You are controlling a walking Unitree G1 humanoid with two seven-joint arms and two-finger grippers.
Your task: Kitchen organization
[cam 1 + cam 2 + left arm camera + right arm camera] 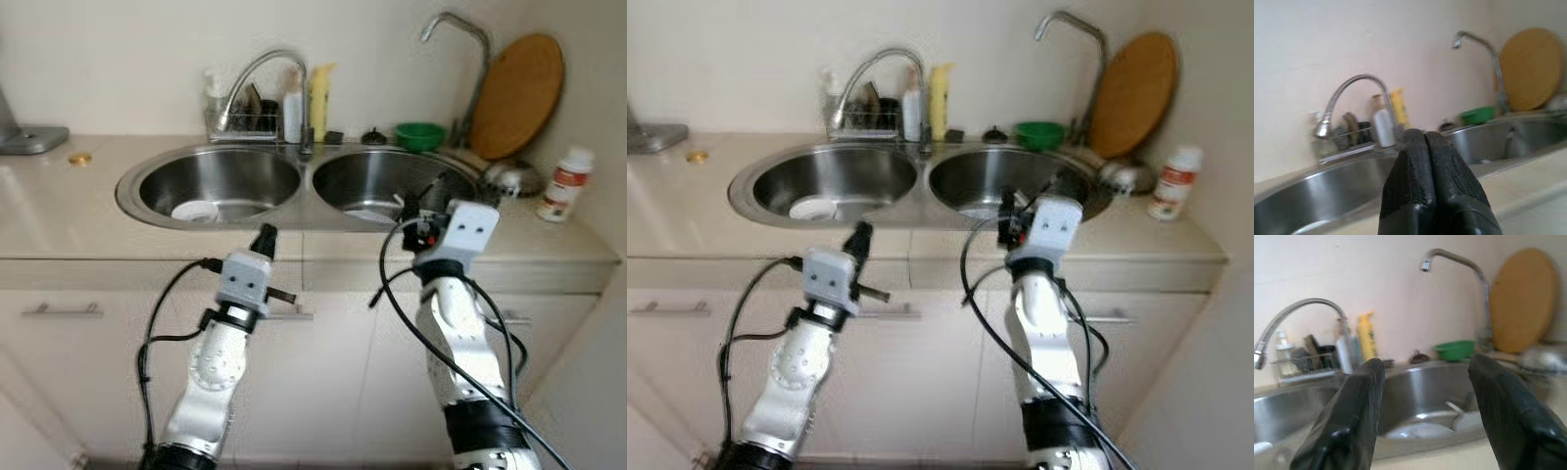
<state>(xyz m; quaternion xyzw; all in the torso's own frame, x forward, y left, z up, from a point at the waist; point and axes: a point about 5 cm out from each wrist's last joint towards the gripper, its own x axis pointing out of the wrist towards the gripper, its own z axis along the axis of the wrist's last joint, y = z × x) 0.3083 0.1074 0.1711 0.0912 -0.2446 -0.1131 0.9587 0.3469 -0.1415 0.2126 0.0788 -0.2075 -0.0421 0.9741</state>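
Item: white dish [195, 210], lying flat in the left basin of the double sink [223, 156]; a second pale plate [1415, 431] in the right basin. Likely ceramic: stiff, breakable, slick if wet; best pinched at the rim. Left hand [264, 238]: fingers pressed together, empty, before the counter [59, 211] edge. Right hand [1425, 396]: spread wide, empty, facing the right basin.

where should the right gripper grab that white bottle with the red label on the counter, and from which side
Grip the white bottle around its straight body, below the cap, coming in level from the front, the robot's side. It stands upright near the counter's right end, with the wall close on its far side. The right gripper, open, is nearest; the left gripper is shut.
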